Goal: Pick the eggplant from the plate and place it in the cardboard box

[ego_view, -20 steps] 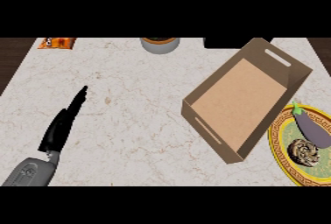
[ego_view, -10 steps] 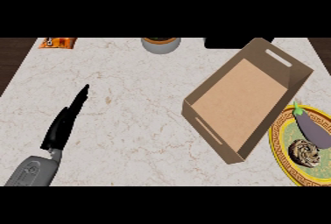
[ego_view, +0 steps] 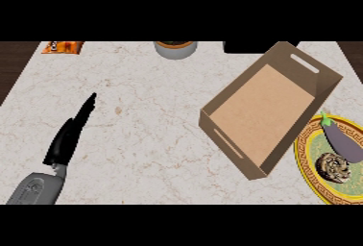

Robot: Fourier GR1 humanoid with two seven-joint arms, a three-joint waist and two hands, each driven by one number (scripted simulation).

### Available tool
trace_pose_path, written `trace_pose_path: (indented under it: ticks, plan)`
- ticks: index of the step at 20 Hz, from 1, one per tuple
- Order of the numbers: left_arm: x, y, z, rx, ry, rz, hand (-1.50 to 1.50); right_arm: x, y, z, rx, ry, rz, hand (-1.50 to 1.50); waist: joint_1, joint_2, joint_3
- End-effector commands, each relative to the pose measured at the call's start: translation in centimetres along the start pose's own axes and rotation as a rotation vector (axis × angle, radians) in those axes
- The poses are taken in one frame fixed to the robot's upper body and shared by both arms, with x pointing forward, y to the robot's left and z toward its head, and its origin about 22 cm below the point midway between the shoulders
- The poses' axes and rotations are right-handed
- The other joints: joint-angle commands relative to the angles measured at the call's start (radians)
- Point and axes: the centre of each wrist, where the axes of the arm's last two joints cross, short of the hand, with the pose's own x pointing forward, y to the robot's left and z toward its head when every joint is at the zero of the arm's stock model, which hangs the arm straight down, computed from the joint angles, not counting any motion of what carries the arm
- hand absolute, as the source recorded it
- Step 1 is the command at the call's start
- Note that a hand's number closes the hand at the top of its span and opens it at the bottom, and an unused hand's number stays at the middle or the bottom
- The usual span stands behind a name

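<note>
Pre-grasp: eggplant (ego_view: 344,141) untouched on plate (ego_view: 306,158) at counter's right edge beside cardboard box (ego_view: 266,108); left hand (ego_view: 67,137) flat, fingers straight, holding nothing; right hand unseen, needs to reach in.

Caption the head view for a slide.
Left hand open on the counter; eggplant on the plate beside the cardboard box.

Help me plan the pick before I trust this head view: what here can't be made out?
- Right hand: shows nowhere in the head view.
- Plate: its right side is cut off by the picture's right edge, and so is the eggplant's lower end.
- Brown lump on the plate: too small to identify.
- Orange packet, grey pot and dark object: cut off along the top.
- Left hand: seen edge-on, fingers straight.
</note>
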Motion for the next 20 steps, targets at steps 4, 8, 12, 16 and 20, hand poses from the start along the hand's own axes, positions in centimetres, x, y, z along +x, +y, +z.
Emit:
trace_pose_path:
  ticks: [4, 8, 12, 16, 20]
  plan:
    - [-0.5, 1.2, 0.6, -0.004, 0.003, -0.01, 0.0, -0.1, 1.9, -2.4, -0.066, -0.013, 0.036, -1.5, 0.003, 0.001, 0.0]
    - [-0.3, -1.2, 1.9, -0.005, 0.012, -0.001, 0.0, -1.1, 3.3, -3.1, -0.092, -0.046, 0.071, -1.5, 0.005, 0.0, 0.0]
    - [0.0, 0.4, -0.4, 0.011, 0.011, 0.002, 0.0, -0.2, 3.3, -3.5, -0.011, -0.028, 0.075, -1.5, -0.001, 0.0, 0.0]
    - [-0.3, 0.0, -0.4, -0.009, 0.01, -0.006, 0.0, 0.0, 4.4, -5.5, 0.005, -0.008, 0.078, -1.5, 0.001, 0.001, 0.0]
    - [1.8, -0.4, 0.0, -0.014, 0.011, -0.006, 0.0, 1.0, 4.2, -4.8, -0.015, -0.025, 0.091, -1.5, -0.002, -0.001, 0.0]
